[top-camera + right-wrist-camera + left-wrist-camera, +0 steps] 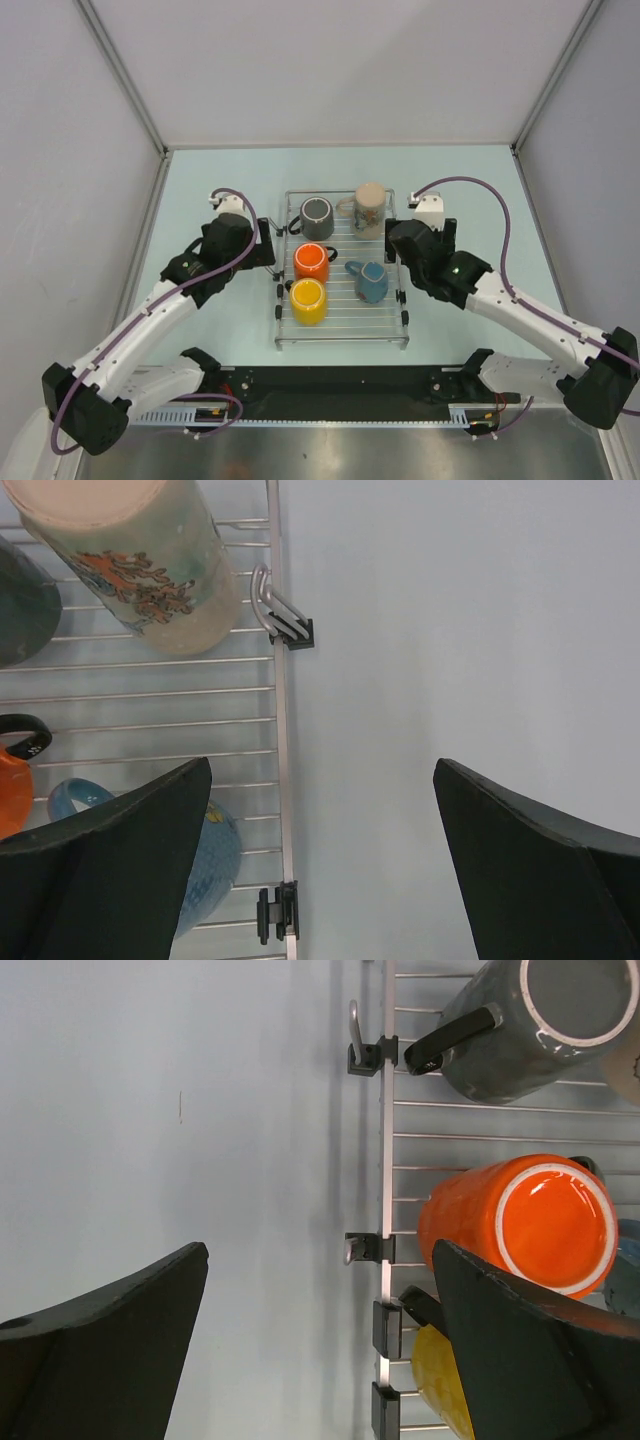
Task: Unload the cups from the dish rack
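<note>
The silver wire dish rack (345, 330) lies mid-table with five mugs on it: dark grey (317, 217), tall beige (370, 208), orange (311, 262), yellow (308, 300) and blue (372, 282). My left gripper (266, 251) is open and empty over the rack's left edge. The left wrist view shows the orange mug (520, 1225), the grey mug (540, 1025) and the yellow mug (445, 1380) by its right finger. My right gripper (398, 246) is open and empty over the rack's right edge, with the beige mug (130, 550) and the blue mug (205, 865) to its left.
The light blue table (200, 200) is walled by grey panels on the left, back and right. A black rail (340, 385) with the arm bases runs along the near edge. The rack's side rail (387, 1160) carries black clips and small hooks.
</note>
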Robot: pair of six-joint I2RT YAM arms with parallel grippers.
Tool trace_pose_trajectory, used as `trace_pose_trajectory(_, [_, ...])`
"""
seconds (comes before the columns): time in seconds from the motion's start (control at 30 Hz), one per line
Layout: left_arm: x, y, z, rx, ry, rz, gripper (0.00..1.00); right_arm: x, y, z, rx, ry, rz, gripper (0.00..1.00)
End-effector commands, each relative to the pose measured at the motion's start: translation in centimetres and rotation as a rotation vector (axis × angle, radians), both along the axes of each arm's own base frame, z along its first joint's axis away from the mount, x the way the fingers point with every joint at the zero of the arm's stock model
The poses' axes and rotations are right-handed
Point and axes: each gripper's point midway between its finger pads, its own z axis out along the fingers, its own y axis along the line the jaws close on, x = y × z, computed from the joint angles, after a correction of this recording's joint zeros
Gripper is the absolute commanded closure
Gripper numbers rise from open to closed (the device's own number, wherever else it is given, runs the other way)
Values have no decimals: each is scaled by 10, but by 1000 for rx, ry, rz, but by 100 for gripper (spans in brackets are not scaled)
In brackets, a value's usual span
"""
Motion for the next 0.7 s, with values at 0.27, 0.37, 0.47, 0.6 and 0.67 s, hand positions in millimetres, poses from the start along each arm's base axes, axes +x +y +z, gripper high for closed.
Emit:
trace_pose_trajectory(0.27, [6, -8, 13, -37, -45, -25, 0, 10, 25, 9, 41, -35, 100, 0])
trace_pose_trajectory(0.37, [6, -4, 15, -29, -57, -9, 0, 13, 28, 19, 52, -54, 105, 0])
trace_pose_trajectory(0.47, [6, -2, 11, -19, -47, 2, 0, 16, 37, 21, 66, -53, 127, 0])
trace_pose_trajectory(0.6, [6, 0, 8, -11, -34, 13, 0, 20, 49, 15, 82, -20, 140, 0])
trace_pose_trajectory(0.67, [5, 0, 7, -13, -31, 13, 0, 20, 55, 14, 108, -10, 144, 0])
